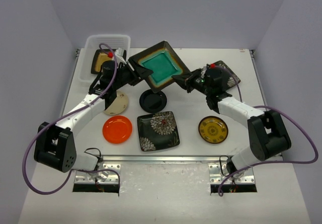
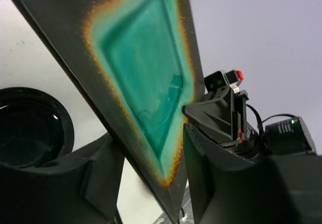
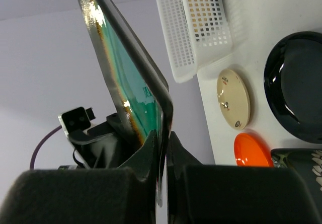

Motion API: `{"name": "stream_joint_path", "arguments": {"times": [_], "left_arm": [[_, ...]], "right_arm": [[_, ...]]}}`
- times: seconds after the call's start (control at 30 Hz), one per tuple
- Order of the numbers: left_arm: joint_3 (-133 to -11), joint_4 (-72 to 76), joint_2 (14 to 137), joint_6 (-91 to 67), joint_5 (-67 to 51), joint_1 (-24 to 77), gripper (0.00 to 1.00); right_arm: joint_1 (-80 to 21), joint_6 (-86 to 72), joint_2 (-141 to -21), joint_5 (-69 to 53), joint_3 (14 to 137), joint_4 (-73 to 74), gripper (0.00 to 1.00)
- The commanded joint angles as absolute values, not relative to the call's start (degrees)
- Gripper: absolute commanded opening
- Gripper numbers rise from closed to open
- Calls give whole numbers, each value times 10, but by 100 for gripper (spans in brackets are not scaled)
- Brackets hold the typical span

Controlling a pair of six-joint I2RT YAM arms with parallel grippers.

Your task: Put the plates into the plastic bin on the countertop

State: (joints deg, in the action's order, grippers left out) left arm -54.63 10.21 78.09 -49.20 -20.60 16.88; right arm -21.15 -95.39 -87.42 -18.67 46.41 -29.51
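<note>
The teal-centred dark square plate (image 1: pixel 160 65) hangs tilted in the air above the countertop (image 1: pixel 251 108), between both grippers. My right gripper (image 1: pixel 180 79) is shut on its right edge; in the right wrist view the fingers pinch the rim (image 3: pixel 165 138). My left gripper (image 1: pixel 142 74) is open, with its jaws around the plate's left corner (image 2: pixel 151 138) and a gap on one side. The plastic bin (image 1: pixel 100 40) stands at the back left and holds the amber-centred square plate (image 1: pixel 99 60).
On the countertop lie a cream round plate (image 1: pixel 118 104), a black round plate (image 1: pixel 153 100), an orange round plate (image 1: pixel 117 129), a floral square plate (image 1: pixel 158 130) and a yellow-patterned round plate (image 1: pixel 213 129). A second floral square plate (image 1: pixel 232 78) lies under the right arm.
</note>
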Motion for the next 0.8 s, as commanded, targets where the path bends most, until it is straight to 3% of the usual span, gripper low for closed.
{"name": "stream_joint_path", "arguments": {"times": [0.0,0.07,0.17,0.27,0.37,0.4,0.43,0.53,0.6,0.77], "left_arm": [[-589,123,784,-465,-183,174,34],[-589,123,786,-466,-188,174,18],[-589,129,792,-474,-200,174,2],[-591,132,791,-486,-198,173,0],[-597,132,785,-505,-194,166,0],[-601,130,784,-518,-195,162,0],[-604,133,782,-529,-199,155,0],[-610,147,777,-558,-208,134,0],[-619,147,772,-580,-203,117,0],[-628,147,770,-629,-182,45,0]], "right_arm": [[-222,-956,-817,-187,490,-393,0],[-223,-955,-813,-188,491,-388,0],[-225,-953,-810,-192,495,-383,0],[-225,-951,-806,-193,491,-380,0],[-219,-939,-802,-192,480,-372,22],[-215,-933,-802,-194,475,-369,40],[-210,-930,-802,-197,471,-363,51],[-193,-925,-801,-209,457,-347,70],[-183,-920,-796,-216,443,-339,96],[-138,-901,-760,-251,390,-329,99]]}}
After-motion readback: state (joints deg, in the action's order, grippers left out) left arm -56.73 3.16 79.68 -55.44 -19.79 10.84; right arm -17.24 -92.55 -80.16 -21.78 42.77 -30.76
